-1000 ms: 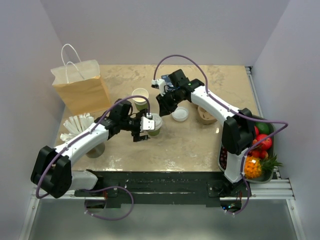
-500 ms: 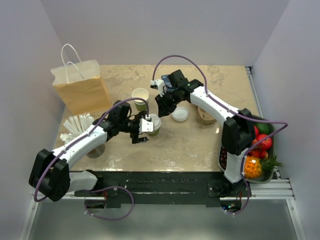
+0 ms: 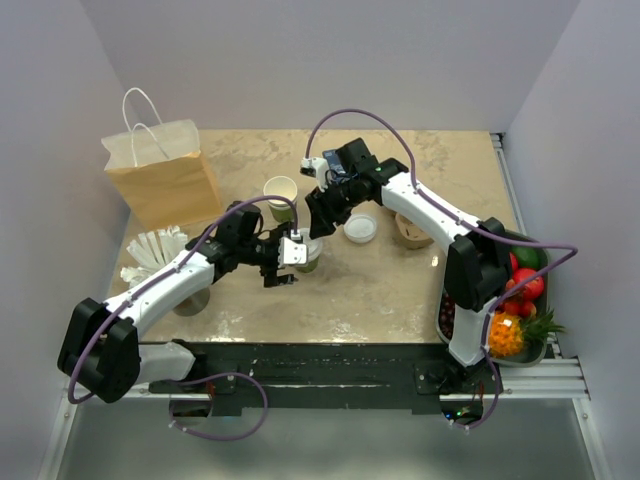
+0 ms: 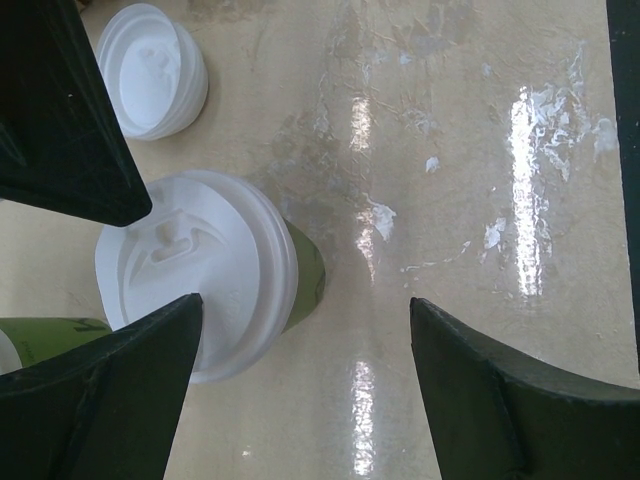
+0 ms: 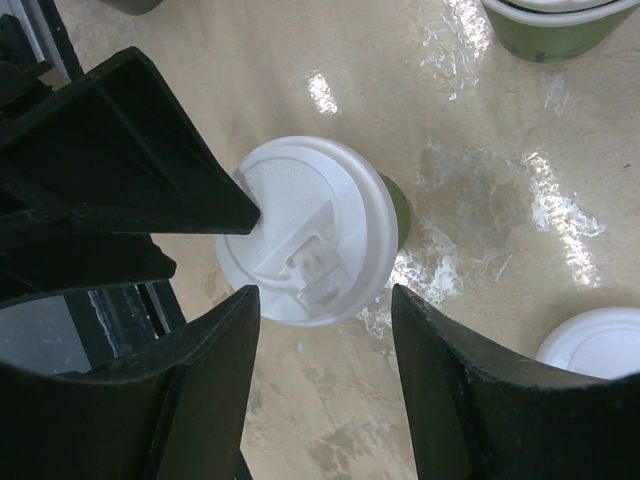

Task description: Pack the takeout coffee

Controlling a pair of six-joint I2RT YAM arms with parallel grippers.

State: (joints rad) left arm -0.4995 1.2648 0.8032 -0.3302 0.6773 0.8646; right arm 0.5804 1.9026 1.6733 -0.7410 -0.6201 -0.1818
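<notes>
Top view: the olive-green paper cup with a round white plastic lid (image 3: 309, 250) stands mid-desk (image 3: 400, 290) — left end effector (image 3: 285, 262) just beside it, right end effector (image 3: 317, 224) over it.

Left wrist: jaws spread wide, the cup against one finger.

Right wrist: jaws parted astride the lid — gripping nothing.

Seen from above, the takeout coffee (image 3: 309, 263) is slightly hidden under the right gripper (image 3: 316, 228), with the left gripper (image 3: 288, 262) crowding its side. Looking down past the right gripper's fingers, its lid (image 5: 310, 245) covers nearly all the body. A green cup (image 5: 550, 30) beyond the fingertips is cut off at the top edge, and a loose cap (image 5: 595, 345) at the corner.
</notes>
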